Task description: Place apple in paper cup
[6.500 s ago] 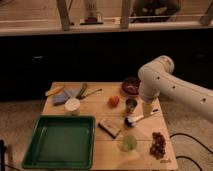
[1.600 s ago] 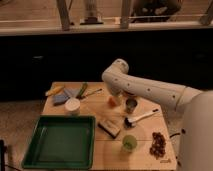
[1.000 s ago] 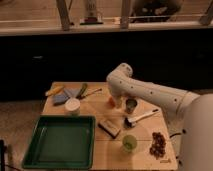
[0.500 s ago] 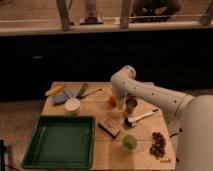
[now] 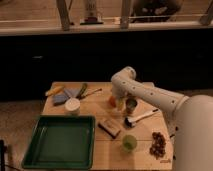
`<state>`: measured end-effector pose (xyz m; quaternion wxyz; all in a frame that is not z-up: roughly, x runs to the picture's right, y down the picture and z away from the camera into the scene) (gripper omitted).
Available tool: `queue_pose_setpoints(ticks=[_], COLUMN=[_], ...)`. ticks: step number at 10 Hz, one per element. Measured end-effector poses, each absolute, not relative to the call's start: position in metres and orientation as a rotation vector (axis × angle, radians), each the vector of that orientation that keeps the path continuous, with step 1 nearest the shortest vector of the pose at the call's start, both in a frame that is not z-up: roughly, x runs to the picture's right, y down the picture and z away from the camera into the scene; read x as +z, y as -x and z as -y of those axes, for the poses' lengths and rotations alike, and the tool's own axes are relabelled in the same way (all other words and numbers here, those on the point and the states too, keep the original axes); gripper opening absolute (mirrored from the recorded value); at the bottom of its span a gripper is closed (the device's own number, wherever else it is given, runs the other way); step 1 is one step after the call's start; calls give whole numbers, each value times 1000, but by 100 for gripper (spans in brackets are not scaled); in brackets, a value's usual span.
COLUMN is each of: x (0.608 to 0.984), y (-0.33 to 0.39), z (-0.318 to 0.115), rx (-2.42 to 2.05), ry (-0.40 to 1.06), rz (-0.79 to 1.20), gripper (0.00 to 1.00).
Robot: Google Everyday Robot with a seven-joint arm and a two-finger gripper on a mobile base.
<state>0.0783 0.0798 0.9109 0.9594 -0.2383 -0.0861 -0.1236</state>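
gripper (image 5: 119,106) low, just beside apple (image 5: 112,101); grip unclear | paper cup (image 5: 73,105) left of apple, well apart

- The jaws hang low at the desk's (image 5: 95,107) middle, by the apple (image 5: 112,101); the metal cup (image 5: 131,105) crowds just beside.
- Bare desk lies open between the apple and the paper cup (image 5: 72,105).
- The green tray (image 5: 60,140) blocks the front left.

The wooden desk (image 5: 95,107) is looking matt; the metal cup (image 5: 131,105) is gleaming just beside the smooth white hand (image 5: 117,104).
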Motion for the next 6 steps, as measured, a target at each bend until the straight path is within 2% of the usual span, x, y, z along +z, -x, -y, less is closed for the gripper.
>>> queue_pose_setpoints(ticks=[2, 3, 6], x=[915, 917, 922], y=[-77, -78, -79], z=[-84, -87, -91], rx=[-249, -246, -240], ry=[489, 493, 500], rz=[181, 180, 178], gripper=[79, 75, 44])
